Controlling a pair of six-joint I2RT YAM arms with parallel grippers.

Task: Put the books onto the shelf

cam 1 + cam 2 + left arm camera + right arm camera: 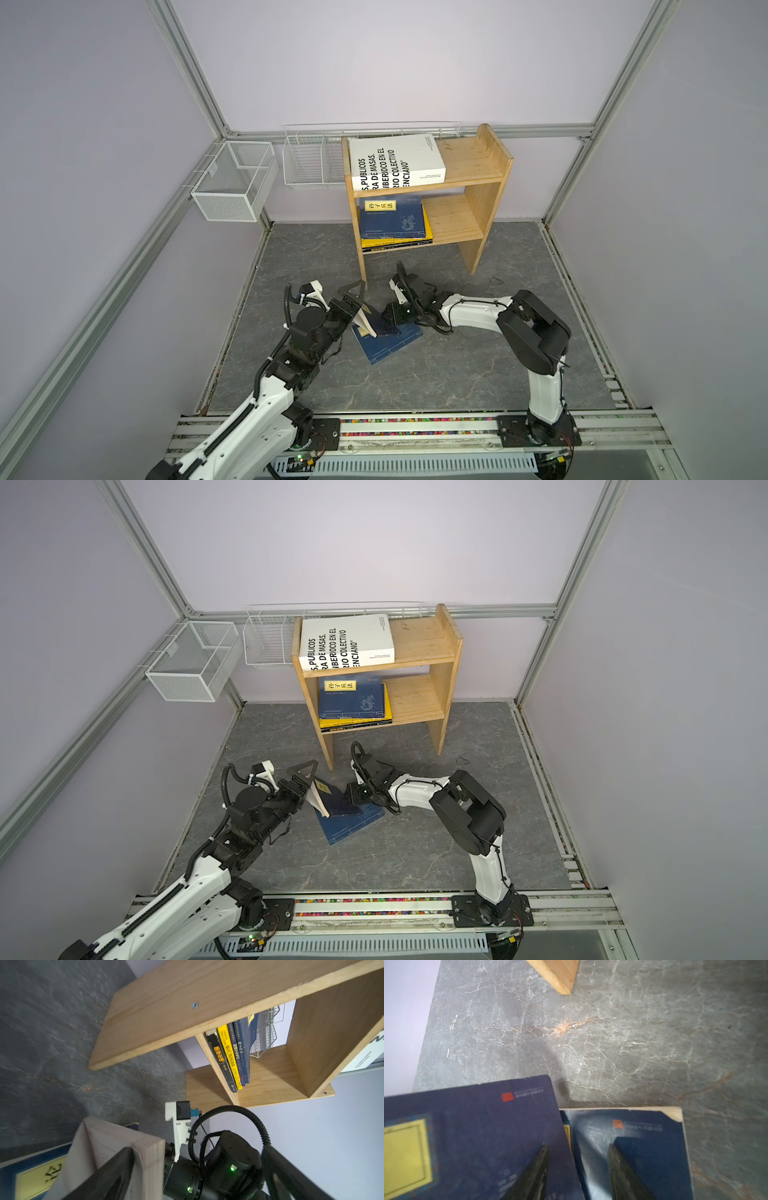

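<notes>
The pine shelf (469,166) (419,642) holds the thick white book (395,162) on its upper tier. A navy book lies on a yellow and a black one (392,220) (234,1053) on the lower tier. On the floor in front, one navy book (399,343) (643,1132) lies flat. A second navy book (380,324) (467,1126) stands tilted on it. My right gripper (390,320) (577,1145) is open at the tilted book's edge. My left gripper (355,301) (197,1148) is open, one finger against that book's cream page edge (116,1142).
The shelf's front left leg (361,270) stands just behind both grippers. Two white wire baskets (232,187) (309,164) hang on the back left frame. Grey stone floor (457,365) spreads to the front and right.
</notes>
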